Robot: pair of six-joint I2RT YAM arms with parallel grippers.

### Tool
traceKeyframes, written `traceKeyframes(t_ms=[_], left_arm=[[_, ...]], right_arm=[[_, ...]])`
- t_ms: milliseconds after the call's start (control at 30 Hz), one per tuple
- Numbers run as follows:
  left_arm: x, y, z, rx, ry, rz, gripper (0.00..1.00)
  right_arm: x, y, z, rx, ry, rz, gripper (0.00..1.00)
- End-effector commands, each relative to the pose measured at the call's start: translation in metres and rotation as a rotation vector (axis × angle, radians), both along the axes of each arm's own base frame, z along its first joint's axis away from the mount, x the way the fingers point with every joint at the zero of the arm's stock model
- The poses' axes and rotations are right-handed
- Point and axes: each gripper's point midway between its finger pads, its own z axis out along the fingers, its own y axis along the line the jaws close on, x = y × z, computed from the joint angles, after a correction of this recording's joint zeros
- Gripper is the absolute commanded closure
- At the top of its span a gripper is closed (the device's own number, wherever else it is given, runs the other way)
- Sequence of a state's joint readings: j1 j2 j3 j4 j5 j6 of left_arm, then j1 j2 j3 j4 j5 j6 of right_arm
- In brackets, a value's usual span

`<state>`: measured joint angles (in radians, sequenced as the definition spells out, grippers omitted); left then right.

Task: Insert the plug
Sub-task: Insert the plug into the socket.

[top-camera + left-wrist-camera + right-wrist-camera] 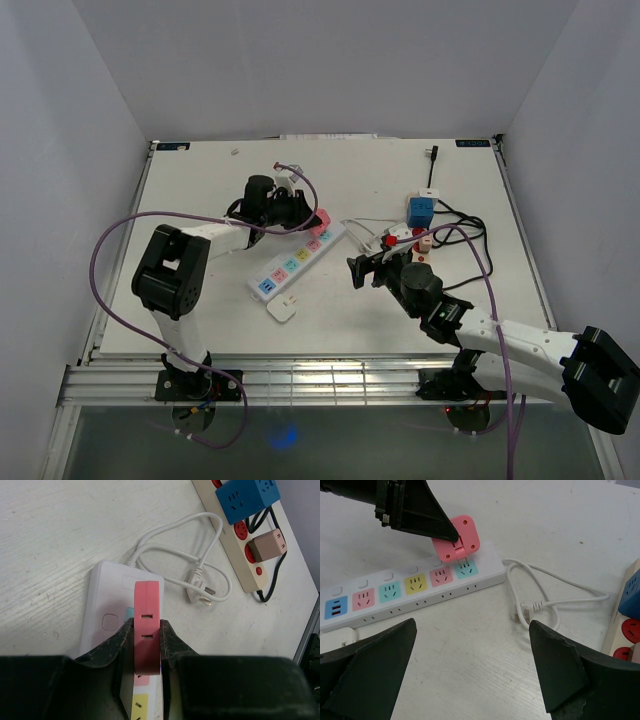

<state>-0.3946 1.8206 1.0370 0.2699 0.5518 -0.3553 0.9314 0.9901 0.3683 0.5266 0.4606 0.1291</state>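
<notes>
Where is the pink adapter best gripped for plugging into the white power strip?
The pink adapter's two broad flat faces, approached from the edge opposite the prongs. The faces are parallel, so fingers seat flat, and the prongs stay free, pointing down at the white power strip. The left gripper holds it so.

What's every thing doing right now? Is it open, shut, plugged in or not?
pink plug: tilted, prongs at the teal socket, not fully in
left gripper: shut on the pink plug
right gripper: open, holding nothing
white cord plug: lying loose, unplugged
blue cube: plugged into the beige strip
tan plug: plugged into the beige strip
</notes>
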Motion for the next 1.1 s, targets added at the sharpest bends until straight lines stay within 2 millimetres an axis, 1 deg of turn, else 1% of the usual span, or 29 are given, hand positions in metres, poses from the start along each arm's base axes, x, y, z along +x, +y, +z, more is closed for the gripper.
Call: traceKeyframes(t_ms=[0,267,400,767,933,1067], left_arm=[[0.007,-0.004,0.015,-0.028,-0.034,-0.019,1.00],[0.009,-0.001,0.005,0.000,-0.027,-0.004,1.00],[0.012,0.003,0.005,0.022,-0.045,0.006,1.00],[0.017,0.006,-0.014,0.063,-0.023,0.014,1.00],[0.020,0.006,-0.013,0.065,-0.033,0.012,1.00],[0.019,0.007,-0.017,0.076,-0.039,0.000,1.00]], right_arm=[[0.005,0.005,0.023,0.062,-0.038,-0.004,0.01],[0.004,0.005,0.024,0.066,-0.040,0.001,0.01],[0.003,0.005,0.025,0.067,-0.041,0.002,0.01],[0.003,0.006,0.024,0.066,-0.039,0.009,0.01],[0.002,0.007,0.025,0.068,-0.040,0.012,0.01],[0.002,0.007,0.024,0.065,-0.038,0.013,0.01]])
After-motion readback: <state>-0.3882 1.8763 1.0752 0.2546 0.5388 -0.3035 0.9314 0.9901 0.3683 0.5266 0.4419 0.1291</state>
